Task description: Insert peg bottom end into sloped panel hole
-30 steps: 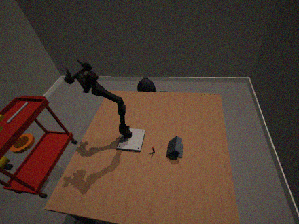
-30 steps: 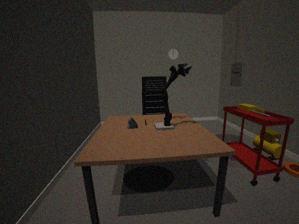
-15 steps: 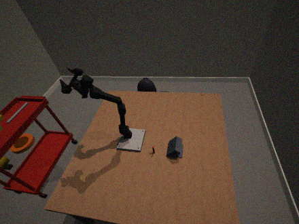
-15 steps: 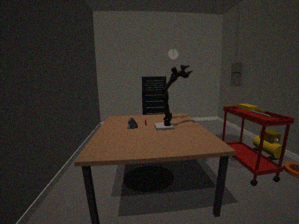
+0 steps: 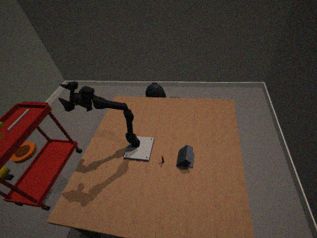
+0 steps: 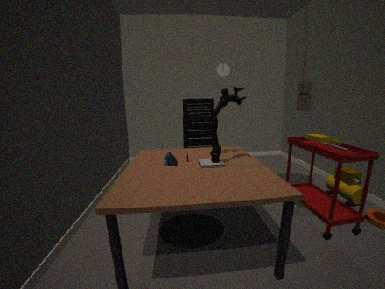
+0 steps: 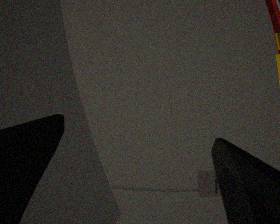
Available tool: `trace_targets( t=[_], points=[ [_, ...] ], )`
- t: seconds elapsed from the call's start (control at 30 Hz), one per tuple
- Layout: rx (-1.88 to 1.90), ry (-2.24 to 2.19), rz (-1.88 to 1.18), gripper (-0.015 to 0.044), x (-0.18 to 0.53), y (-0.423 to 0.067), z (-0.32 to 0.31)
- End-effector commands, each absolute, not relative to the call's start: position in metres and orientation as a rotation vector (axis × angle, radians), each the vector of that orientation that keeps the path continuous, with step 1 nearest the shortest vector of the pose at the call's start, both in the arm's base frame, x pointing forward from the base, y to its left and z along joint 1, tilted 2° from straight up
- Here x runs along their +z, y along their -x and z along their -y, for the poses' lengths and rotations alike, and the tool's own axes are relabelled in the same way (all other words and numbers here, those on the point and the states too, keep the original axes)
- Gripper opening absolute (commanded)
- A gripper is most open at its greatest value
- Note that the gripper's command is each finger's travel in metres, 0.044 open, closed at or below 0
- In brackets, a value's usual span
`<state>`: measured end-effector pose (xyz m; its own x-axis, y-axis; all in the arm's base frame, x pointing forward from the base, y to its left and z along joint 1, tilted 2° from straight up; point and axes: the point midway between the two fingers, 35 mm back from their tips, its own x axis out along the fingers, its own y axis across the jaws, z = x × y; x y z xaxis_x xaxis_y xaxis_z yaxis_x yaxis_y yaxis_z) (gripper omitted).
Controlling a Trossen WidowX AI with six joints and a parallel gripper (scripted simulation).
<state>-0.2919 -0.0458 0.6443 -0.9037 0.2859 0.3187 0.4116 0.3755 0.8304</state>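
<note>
The peg [image 5: 162, 159] [image 6: 188, 158] is small, with a red upper part and a dark lower part in the top view. It stands upright on the table [image 5: 209, 197] [image 6: 197, 186], between the arm's base and the sloped panel. The dark grey sloped panel block [image 5: 185, 156] [image 6: 170, 159] stands on the table; its hole cannot be made out. My gripper [image 5: 61, 92] [image 6: 244, 93] [image 7: 140, 130] is open and empty, raised high and turned away from the peg and panel. Neither peg nor panel shows in the wrist view.
The arm stands on a white base plate [image 5: 144, 151] [image 6: 212, 165]. A red cart [image 5: 43, 168] [image 6: 332, 217] stands on the floor beside the table, carrying yellow objects and a grey rod [image 5: 19, 120]. A dark round object [image 5: 155, 90] is beyond the table's far edge.
</note>
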Motion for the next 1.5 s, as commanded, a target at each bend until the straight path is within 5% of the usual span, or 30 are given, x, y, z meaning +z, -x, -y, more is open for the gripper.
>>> trace_targets(
  t=[0.0,0.7,1.47],
  points=[
    [-1.709,0.514,2.442,0.0440,0.631,0.301,0.071],
    [-2.074,-0.028,2.025,0.0440,0.579,0.294,0.188],
    [-2.261,-0.444,1.375,0.0440,0.510,0.233,0.293]
  ],
)
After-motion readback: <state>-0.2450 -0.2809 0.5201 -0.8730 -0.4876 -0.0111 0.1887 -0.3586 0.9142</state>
